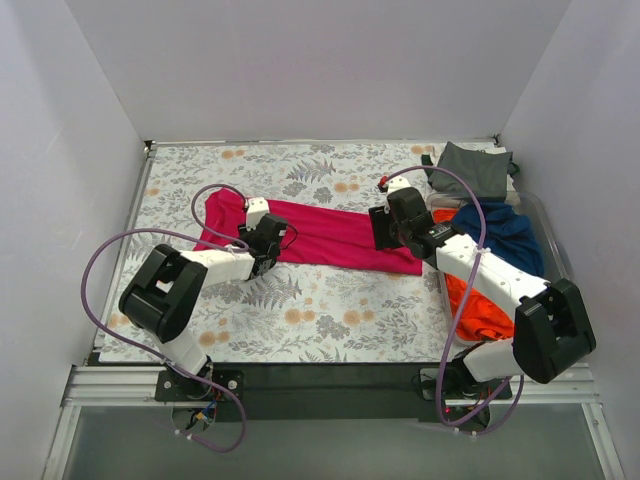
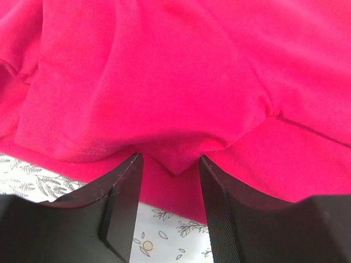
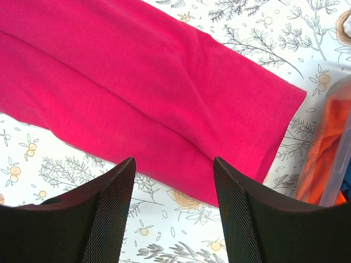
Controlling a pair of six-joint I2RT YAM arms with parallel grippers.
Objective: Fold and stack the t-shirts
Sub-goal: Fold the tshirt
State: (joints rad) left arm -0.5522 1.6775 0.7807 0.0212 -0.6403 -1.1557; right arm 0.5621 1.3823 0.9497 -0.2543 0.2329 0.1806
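left wrist view: the left claw is spread astride a peak in the hem of the pink t-shirt. i judge it should bite both layers before lifting. the right claw, likewise spread, hovers over the opposite end. only top external shows the shirt banded across the worktop, with the other t-shirts heaped at the right.

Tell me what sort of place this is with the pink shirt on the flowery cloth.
Most likely a robot lab test booth, not a home: plain white walls box in the table, two robot arms are bolted to a metal frame at its near edge, and a clear bin holds t-shirts.
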